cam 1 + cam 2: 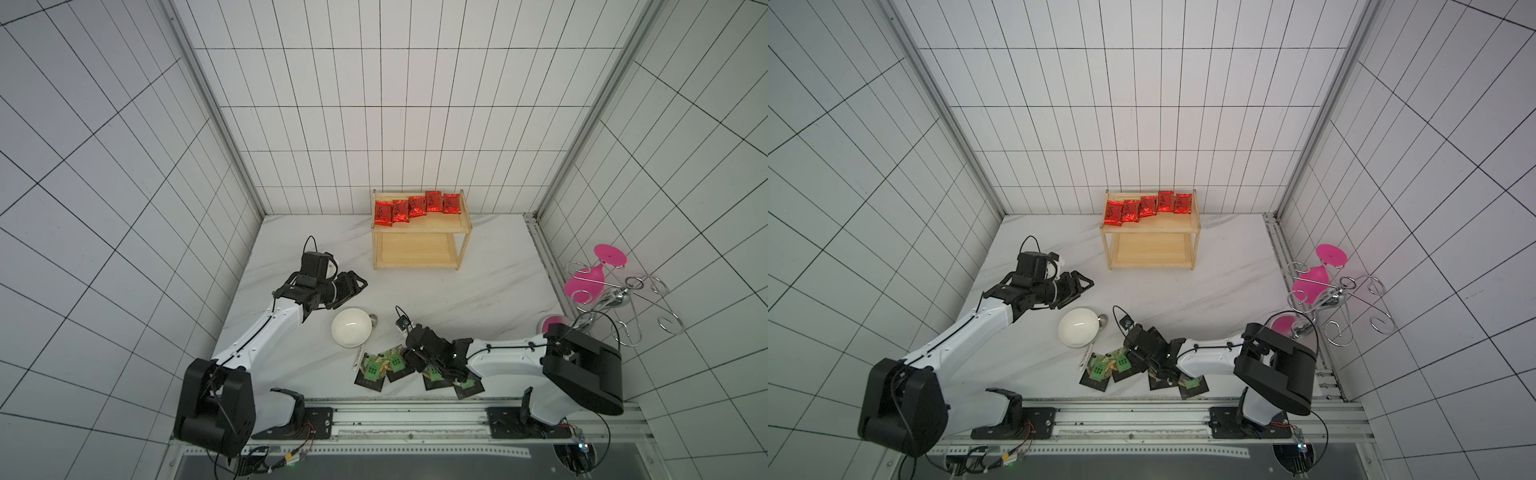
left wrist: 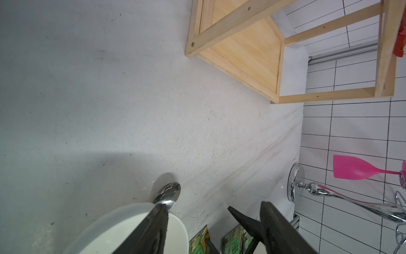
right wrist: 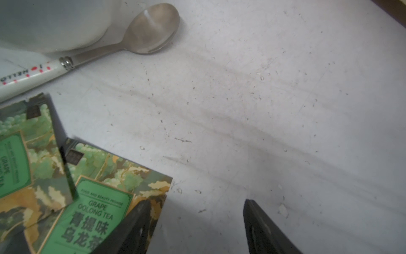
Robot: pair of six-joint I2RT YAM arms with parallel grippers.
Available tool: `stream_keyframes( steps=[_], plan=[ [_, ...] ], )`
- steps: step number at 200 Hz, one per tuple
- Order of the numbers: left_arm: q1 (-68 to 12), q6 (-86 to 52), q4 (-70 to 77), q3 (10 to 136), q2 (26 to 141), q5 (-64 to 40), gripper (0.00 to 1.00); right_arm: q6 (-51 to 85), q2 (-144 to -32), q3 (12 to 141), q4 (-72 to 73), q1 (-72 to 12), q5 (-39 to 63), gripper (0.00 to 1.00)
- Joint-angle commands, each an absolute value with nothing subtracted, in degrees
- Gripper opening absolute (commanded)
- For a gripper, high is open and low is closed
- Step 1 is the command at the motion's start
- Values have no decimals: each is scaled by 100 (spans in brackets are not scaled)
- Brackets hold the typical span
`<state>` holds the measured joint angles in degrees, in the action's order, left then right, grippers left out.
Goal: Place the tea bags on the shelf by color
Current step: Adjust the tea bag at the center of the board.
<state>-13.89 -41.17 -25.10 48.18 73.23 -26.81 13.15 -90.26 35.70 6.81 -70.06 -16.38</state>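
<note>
Seen from my remote station, the white bowl [image 1: 351, 328] sits near the middle of the pale marbled table [image 1: 478, 291], and a metal spoon [image 3: 151, 28] with a white handle lies close along its right side. Well beyond the bowl, against the back wall, stands the small wooden shelf [image 1: 440, 227]. Five red tea bags [image 1: 417, 206] lie in an overlapping row along the back of its top board. On the near side of the bowl, by the spoon's handle, lie four black tea bags [image 1: 371, 368] with green labels. Two overlap closest to the bowl, and two more lie farther to its right, partly hidden under my right arm. The right gripper [image 3: 195, 203] hangs low between those two pairs, near the bowl, with its jaws spread wide and only bare table between them. In the right wrist view one of its fingers [image 3: 131, 231] crosses the corner of a packet marked grape oolong tea, and I cannot tell whether it touches. The left gripper [image 2: 213, 205] hovers above the table just beyond the bowl, with its jaws also wide apart and holding nothing. Far to the right of the bowl, at the table's edge, a chrome wire rack [image 1: 623, 299] carries pink glasses [image 1: 582, 282].
</note>
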Motion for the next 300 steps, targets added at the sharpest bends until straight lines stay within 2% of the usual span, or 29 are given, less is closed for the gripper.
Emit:
stream_keyframes(
  steps=[1,30,62,132,159,209,245,276,300],
  plan=[
    [-1399,-4104,-2377,4759,7237,-2751,70,1573,-9311,3585,282,-6704,-1860,70],
    [-1398,-4087,-2365,4746,7268,-2767,70,1468,-8944,3617,193,-6615,-1747,70],
    [-1406,-4113,-2319,4742,7320,-2822,70,1213,-8276,3497,462,-7038,-1709,73],
    [-1737,-4210,-2215,4685,7371,-2761,70,1432,-8949,3376,712,-7279,-1912,78],
    [-1876,-4228,-2197,4715,7444,-2771,70,1548,-9183,3366,731,-7004,-1953,78],
    [-2591,-4115,-2186,4991,7924,-2701,68,1618,-9268,3464,639,-5959,-1819,77],
    [-3257,-4006,-1839,5325,8664,-2761,62,1600,-8174,3340,845,-5500,-893,76],
    [-3699,-3979,-1319,5596,9431,-3076,53,2559,-7192,2799,1299,-4834,382,68],
    [-3898,-4012,-1186,5797,10002,-3233,47,3295,-7077,2399,1933,-4205,1560,59]
  ],
)
